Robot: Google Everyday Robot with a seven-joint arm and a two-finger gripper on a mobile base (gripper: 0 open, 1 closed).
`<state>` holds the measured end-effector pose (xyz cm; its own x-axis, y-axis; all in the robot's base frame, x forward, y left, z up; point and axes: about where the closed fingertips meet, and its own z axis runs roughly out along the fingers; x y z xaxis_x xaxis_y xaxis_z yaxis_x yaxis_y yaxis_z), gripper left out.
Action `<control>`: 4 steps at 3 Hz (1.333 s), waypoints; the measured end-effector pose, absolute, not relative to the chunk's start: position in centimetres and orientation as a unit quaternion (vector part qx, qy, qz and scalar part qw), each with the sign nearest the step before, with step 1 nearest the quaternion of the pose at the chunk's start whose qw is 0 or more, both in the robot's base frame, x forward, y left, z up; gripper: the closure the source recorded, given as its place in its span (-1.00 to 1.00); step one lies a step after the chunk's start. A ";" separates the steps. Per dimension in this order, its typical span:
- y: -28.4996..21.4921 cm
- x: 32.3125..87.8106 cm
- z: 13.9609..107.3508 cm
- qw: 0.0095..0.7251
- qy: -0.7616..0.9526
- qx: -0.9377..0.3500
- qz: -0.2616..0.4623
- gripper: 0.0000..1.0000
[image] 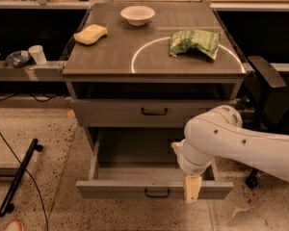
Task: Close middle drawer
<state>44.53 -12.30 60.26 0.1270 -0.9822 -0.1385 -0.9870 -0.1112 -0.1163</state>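
- The middle drawer [116, 188] is standing pulled far out in the lower centre of the frame, below the counter [111, 57], and its tray is showing nothing inside.
- My pincer [192, 190] is hanging right of centre, low, at the drawer's front edge; it is apart.
- I am judging the drawer as stiff grey metal, light, sliding on rails, not fragile.
- I am thinking no grasp is needed: pressing flat on the front near the dark handle [157, 193] should be keeping it straight.
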 end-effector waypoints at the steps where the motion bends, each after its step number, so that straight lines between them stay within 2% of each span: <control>1: -12.0 44.0 57.5 0.109 0.685 -0.718 0.056 -1.00; 3: -12.5 43.5 55.6 0.084 0.692 -0.713 0.075 -1.00; 4: -15.7 42.4 52.2 0.065 0.721 -0.686 0.073 -0.65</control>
<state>42.44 -15.72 52.25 -0.0492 -0.9797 -0.1942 -0.9988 0.0469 0.0166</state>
